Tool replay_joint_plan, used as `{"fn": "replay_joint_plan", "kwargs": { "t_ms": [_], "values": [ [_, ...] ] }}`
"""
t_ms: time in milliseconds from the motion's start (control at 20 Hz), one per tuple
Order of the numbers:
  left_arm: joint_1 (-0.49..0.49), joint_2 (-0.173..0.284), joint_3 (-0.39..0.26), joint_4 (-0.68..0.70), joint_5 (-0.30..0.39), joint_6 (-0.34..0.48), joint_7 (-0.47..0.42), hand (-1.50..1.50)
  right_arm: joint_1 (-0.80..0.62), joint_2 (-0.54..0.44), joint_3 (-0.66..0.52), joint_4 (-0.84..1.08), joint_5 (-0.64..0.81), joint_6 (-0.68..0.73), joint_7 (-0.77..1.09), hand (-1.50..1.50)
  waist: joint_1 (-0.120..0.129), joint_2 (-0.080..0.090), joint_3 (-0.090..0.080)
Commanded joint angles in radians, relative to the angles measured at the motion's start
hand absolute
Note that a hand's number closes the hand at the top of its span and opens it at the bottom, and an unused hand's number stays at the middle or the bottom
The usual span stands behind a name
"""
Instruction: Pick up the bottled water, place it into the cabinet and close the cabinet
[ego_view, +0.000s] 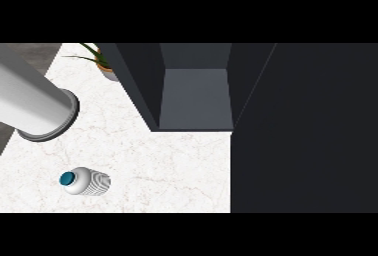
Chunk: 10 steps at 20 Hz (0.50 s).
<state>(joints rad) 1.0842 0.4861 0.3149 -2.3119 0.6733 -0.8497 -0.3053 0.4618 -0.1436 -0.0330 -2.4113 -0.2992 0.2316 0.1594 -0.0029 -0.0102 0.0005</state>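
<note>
Bottled water (85, 182) stands upright on the marble counter (170, 165), well apart from the open dark cabinet (196, 95) toward the near left, a grey forearm (33, 100) and potted plant (103, 62) left of the cabinet; hand states cannot be told, neither hand showing.

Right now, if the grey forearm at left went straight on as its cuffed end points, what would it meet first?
Likely the counter close beside the bottled water; height is unclear, and no hand shows.
</note>
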Motion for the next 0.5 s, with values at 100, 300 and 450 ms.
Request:
{"fn": "replay_joint_plan", "kwargs": {
  "t_ms": [100,300,450],
  "values": [
    [0.002,-0.021,0.053,-0.041,0.119,-0.031,-0.051,-1.50,0.040,-0.013,-0.046,-0.165,-0.172,-0.009,0.090,-1.50,-0.001,0.004,0.000],
    [-0.074,0.015,0.079,0.054,0.160,0.017,-0.003,-1.50,0.126,0.016,0.001,-0.230,-0.148,0.011,0.072,-1.50,-0.024,0.006,-0.001],
    [-0.121,-0.001,0.073,0.048,0.111,0.038,0.046,-1.50,0.113,-0.020,-0.097,-0.173,-0.219,0.052,0.028,-1.50,-0.019,0.006,0.000]
  ]
}}
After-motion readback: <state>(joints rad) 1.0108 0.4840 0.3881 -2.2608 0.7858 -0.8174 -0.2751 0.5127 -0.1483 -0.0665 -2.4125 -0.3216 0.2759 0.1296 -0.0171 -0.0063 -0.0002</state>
